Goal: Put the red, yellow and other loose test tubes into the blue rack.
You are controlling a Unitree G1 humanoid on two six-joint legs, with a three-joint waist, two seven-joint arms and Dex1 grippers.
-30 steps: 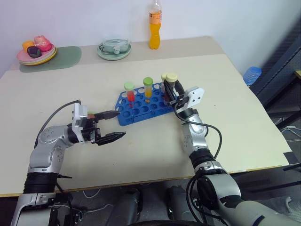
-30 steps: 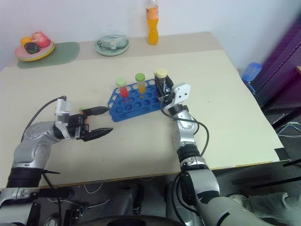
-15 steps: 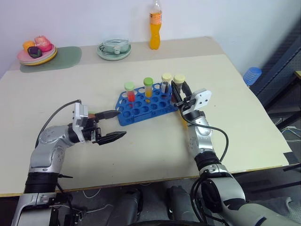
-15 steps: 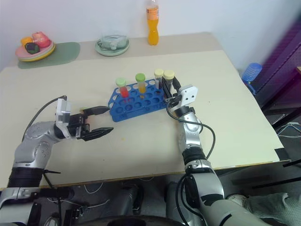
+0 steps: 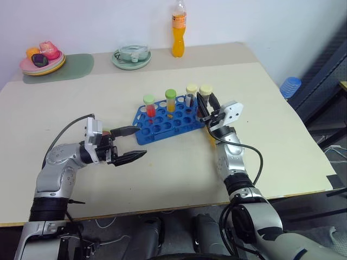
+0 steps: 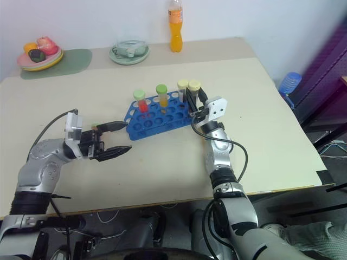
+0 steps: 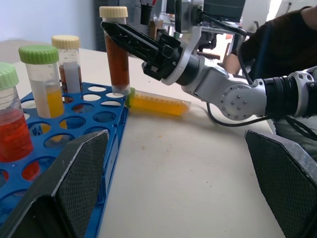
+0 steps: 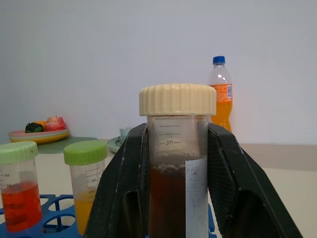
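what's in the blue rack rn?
Three capped tubes stand in the blue rack: red tube, orange-yellow tube and a cream-capped tube. The holes in front look empty. The tube bottoms are hidden inside the rack.

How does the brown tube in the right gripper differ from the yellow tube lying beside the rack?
The brown tube stands upright, clamped by the right gripper; the yellow tube lies flat on the table, untouched. The brown tube has a cream cap, the yellow tube a green one. Both sit at the blue rack's end.

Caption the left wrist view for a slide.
Right gripper holds a cream-capped brown tube upright at the blue rack; a yellow tube lies loose.
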